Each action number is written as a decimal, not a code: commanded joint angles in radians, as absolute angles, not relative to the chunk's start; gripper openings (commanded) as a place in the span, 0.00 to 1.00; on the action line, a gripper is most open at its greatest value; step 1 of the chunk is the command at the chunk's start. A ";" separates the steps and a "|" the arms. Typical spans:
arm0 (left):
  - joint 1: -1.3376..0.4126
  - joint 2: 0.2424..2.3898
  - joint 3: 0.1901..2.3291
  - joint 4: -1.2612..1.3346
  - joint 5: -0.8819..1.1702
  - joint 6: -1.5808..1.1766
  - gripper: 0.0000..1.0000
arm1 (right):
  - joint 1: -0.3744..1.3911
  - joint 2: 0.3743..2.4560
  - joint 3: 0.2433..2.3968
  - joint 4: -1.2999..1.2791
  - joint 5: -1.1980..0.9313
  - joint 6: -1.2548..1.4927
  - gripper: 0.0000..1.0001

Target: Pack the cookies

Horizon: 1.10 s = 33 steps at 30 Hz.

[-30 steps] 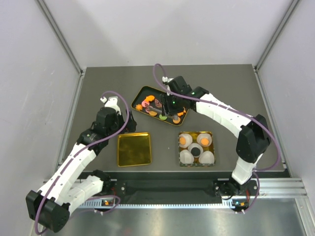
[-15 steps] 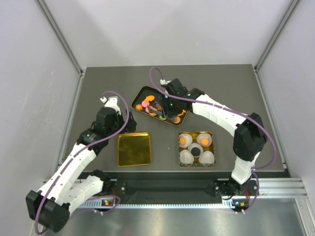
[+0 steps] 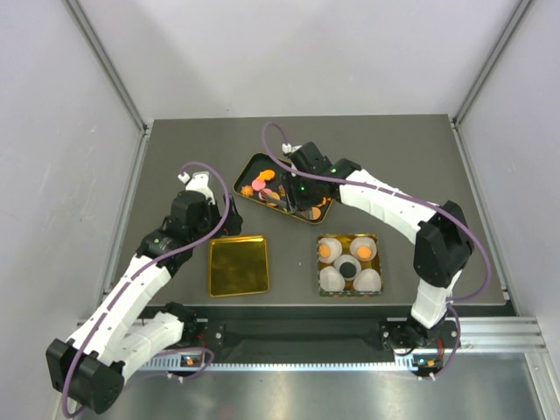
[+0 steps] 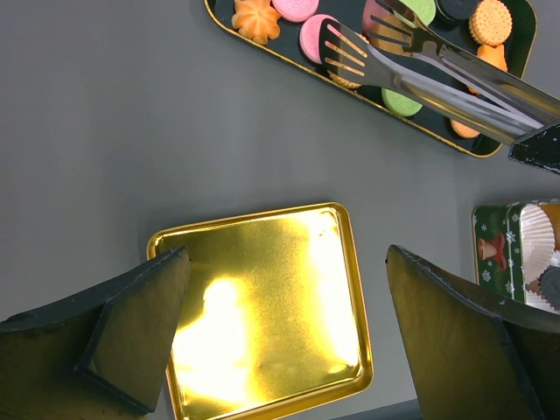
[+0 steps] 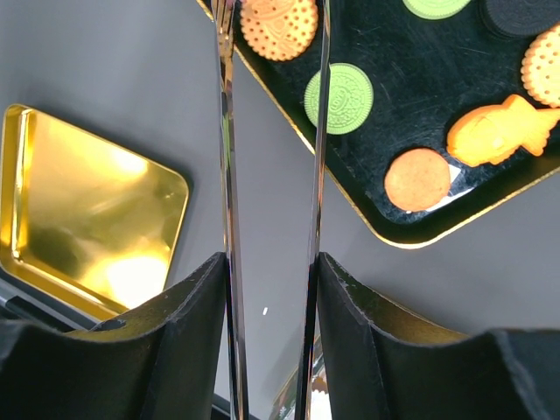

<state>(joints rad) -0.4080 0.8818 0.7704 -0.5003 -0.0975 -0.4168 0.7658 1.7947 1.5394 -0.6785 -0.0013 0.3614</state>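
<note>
Gold-rimmed and glossy black inside, the rectangular tray (image 5: 402,61) sits upper middle in the overhead frame, and that is where the cookies (image 5: 339,86) lie: small flat orange, green, pink and black pieces scattered across it. The right gripper (image 5: 273,271) hangs over the tray's lower-right end, its dark fingers (image 5: 188,324) pressed in on a pair of steel slotted tongs (image 4: 394,77), one tong arm against each finger.

On the right wrist camera the two thin arms run straight up and off the top edge, so the tips are out of shot there. Beside them are a round green cookie, a plain orange one and an orange fish-shaped piece close to the tray's rim.

On the left wrist view the tips do show, upper right: two slotted heads a little apart, over a pink cookie and a green one. Whether anything is caught between them, I can't tell.

The left gripper (image 4: 287,255) is spread wide, its fingers at the lower corners of its own picture, hovering above a shiny gold square lid (image 4: 262,297) on the grey table (image 3: 175,157).

Only the overhead view gives the green square tin (image 3: 350,236) whole, lower right of centre. It holds white paper cups (image 3: 367,280), with orange cookies in the upper two and a black one in the middle. The left wrist camera catches just the tin's patterned edge at far right.
</note>
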 commanded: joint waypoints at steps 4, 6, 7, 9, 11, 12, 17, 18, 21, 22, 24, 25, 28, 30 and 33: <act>-0.405 0.867 0.795 -0.469 -0.100 -0.408 0.99 | 0.784 1.772 1.574 -0.672 0.057 0.350 0.44; -0.405 0.870 0.793 -0.466 -0.098 -0.408 0.99 | 0.784 1.770 1.575 -0.678 0.054 0.345 0.45; -0.405 0.868 0.793 -0.466 -0.098 -0.408 0.99 | 0.784 1.770 1.577 -0.681 0.048 0.344 0.44; -0.405 0.868 0.793 -0.466 -0.098 -0.408 0.99 | 0.784 1.775 1.583 -0.680 0.034 0.344 0.44; -0.405 0.868 0.793 -0.468 -0.098 -0.408 0.99 | 0.784 1.779 1.588 -0.681 0.022 0.344 0.44; -0.405 0.868 0.792 -0.469 -0.100 -0.408 0.99 | 0.784 1.782 1.589 -0.684 0.018 0.342 0.44; -0.405 0.868 0.793 -0.471 -0.100 -0.408 0.99 | 0.788 1.779 1.583 -0.687 0.011 0.339 0.43; -0.405 0.868 0.793 -0.469 -0.100 -0.408 0.99 | 0.790 1.775 1.579 -0.689 0.015 0.339 0.44; -0.405 0.868 0.793 -0.468 -0.100 -0.408 0.99 | 0.792 1.769 1.571 -0.687 0.021 0.339 0.44; -0.405 0.868 0.793 -0.469 -0.101 -0.408 0.99 | 0.792 1.767 1.566 -0.687 0.023 0.339 0.43; -0.405 0.870 0.795 -0.468 -0.100 -0.408 0.99 | 0.792 1.767 1.565 -0.689 0.021 0.339 0.44; -0.405 0.870 0.795 -0.469 -0.101 -0.408 0.99 | 0.793 1.766 1.562 -0.686 0.020 0.339 0.43; -0.405 0.868 0.793 -0.468 -0.101 -0.408 0.99 | 0.793 1.767 1.563 -0.687 0.029 0.336 0.43; -0.405 0.870 0.795 -0.469 -0.103 -0.408 0.99 | 0.793 1.767 1.565 -0.689 0.034 0.333 0.42; -0.403 0.867 0.793 -0.469 -0.104 -0.408 0.99 | 0.793 1.766 1.568 -0.693 0.032 0.328 0.38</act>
